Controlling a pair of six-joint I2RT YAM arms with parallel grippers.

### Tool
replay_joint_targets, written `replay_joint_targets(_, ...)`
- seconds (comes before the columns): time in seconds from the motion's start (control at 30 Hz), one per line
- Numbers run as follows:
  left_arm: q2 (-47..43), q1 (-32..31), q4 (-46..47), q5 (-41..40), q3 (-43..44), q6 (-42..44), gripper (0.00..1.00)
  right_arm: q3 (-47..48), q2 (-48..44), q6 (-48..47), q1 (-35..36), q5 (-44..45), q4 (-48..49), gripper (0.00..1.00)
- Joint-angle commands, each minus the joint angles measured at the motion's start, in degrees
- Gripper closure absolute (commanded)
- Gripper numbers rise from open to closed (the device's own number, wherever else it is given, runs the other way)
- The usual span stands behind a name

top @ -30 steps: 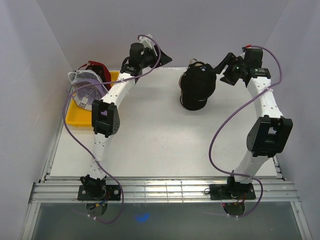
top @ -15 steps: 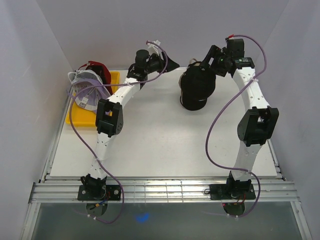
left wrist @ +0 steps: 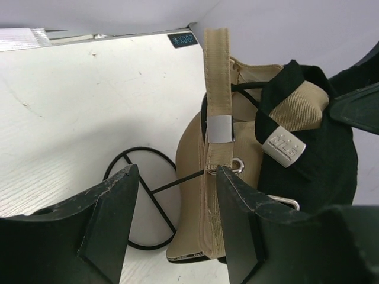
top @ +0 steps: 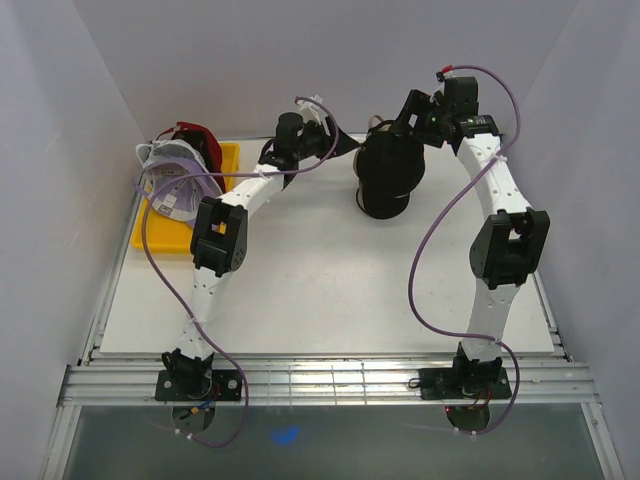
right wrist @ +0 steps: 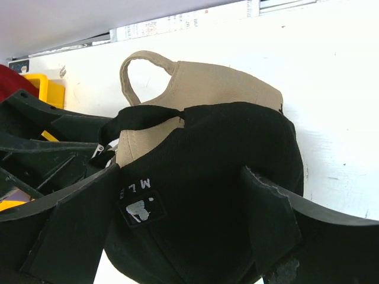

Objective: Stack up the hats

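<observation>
A black cap (top: 390, 172) with a tan lining and tan back strap (left wrist: 217, 89) sits on a wire stand at the back middle of the table. Its back, with an MLB patch, fills the right wrist view (right wrist: 213, 177). My left gripper (top: 345, 143) is open at the cap's left side; in its wrist view (left wrist: 176, 177) the tan strap hangs just inside the right finger. My right gripper (top: 408, 112) is open behind the cap, and its fingers straddle the cap's back (right wrist: 177, 231). The dark red cap (top: 195, 135) and the lavender cap (top: 180, 188) lie piled in the tray. I cannot pick out a white cap in the pile.
The yellow tray (top: 160, 235) stands at the back left edge of the table. The stand's round wire base (left wrist: 142, 198) rests on the white table (top: 300, 270) below the cap. The enclosure's walls are close behind both grippers.
Both grippers have closed in on the black cap: the left moved right to its side, the right moved left and back to behind it. The cap has barely shifted.
</observation>
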Motion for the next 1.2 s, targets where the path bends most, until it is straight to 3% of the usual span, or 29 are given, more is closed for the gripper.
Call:
replay_joint_targets(0.0, -7.95, 0.08, 2.94, -5.18, -3.08, -0.01, 0.35, -2.63, 1.69, -4.77, 0.91, -2.62, -0.49, 0.15)
replay_joint_targets(0.57, -9.72, -0.18, 6.19, -5.89, -1.34, -1.95, 0.3, -6.07, -0.69, -9.6, 1.7, -9.57, 3.91, 0.13)
replay_joint_targets(1.17, -8.66, -2.47, 5.05, -2.46, -2.74, 1.31, 0.38, -4.14, 0.18, -10.48, 2.58, -5.96, 1.28, 0.12)
